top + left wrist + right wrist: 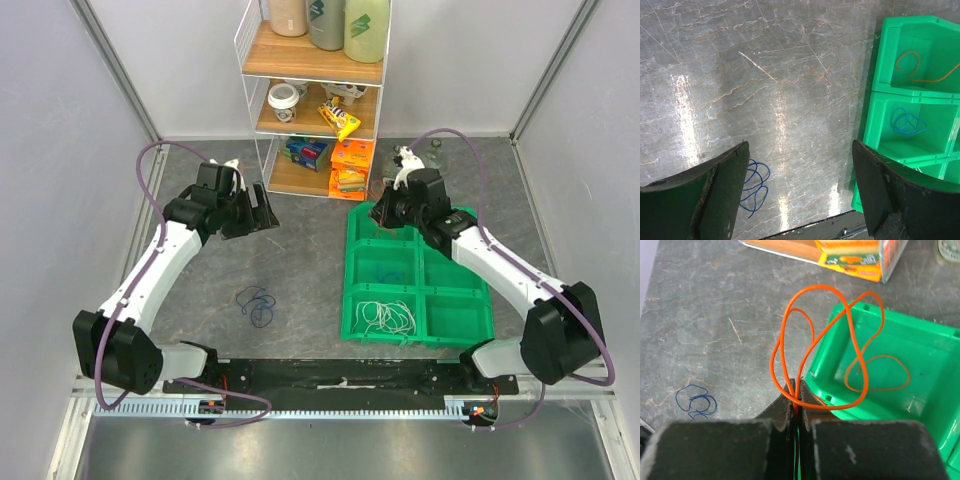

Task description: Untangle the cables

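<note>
**Right gripper clamped on the orange cable above the tray's far corner**

The orange cable (815, 287) was up in the air, folks. Several of its strands were pinched in the right gripper (796, 392), whose fingers were pressed together with only the wire between them. Loops fanned upward from the pinch, and one trailing loop hung down into the far left compartment of the green tray (920, 322). Whether that loop touched the compartment floor, I could not tell.

In the next compartment toward the arms sat a small blue cable (907, 122). In the near left compartment a white cable (385, 317) lay in a loose bundle. Out on the bench (300, 260), well apart from the tray on its left side, a second blue cable (257, 305) lay in a small coil, touched by nothing.

On the other side, the left gripper (800, 145) hovered above bare bench, its fingers spread wide with nothing between them. In its wrist view, the coil on the bench peeked out from behind one finger. At the back edge stood a wire shelf (310, 75) of snacks and bottles.
</note>
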{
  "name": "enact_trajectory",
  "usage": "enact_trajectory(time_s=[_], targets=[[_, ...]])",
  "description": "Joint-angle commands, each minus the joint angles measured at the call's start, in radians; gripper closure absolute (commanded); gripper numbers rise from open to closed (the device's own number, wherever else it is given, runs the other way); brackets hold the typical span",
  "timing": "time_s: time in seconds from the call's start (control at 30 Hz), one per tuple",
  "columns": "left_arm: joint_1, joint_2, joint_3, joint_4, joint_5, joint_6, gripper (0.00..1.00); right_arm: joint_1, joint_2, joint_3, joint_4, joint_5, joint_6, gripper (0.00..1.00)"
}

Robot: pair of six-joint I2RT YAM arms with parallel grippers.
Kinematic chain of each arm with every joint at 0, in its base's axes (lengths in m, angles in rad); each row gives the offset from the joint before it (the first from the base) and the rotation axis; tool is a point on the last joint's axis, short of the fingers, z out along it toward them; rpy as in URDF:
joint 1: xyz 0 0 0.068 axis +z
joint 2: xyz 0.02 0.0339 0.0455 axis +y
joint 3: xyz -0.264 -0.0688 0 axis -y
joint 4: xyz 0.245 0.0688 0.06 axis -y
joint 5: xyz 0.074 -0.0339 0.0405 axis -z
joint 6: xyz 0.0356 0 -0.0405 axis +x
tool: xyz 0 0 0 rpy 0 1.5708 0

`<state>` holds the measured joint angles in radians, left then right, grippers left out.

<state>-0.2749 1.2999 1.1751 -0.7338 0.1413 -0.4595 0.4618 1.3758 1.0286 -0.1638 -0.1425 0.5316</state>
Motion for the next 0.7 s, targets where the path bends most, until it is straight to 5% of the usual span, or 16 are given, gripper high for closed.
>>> enact_trajectory(time_s=[0.0,0.4,0.67], targets=[[0.003,-0.008,-0.009,-0.015,0.023,-0.008,0.12,-0.058,0.044,-0.03,0.063,-0.003,0.08,1.0],[0.006,0.024,-0.101,-0.055,0.072,0.007,0.13,-0.1,0.405,0.307,-0.376,0.021,-0.206,1.0],[0.009,0.099,-0.146,-0.052,0.116,-0.019,0.13,-0.071,0.511,0.398,-0.516,0.038,-0.375,0.97]])
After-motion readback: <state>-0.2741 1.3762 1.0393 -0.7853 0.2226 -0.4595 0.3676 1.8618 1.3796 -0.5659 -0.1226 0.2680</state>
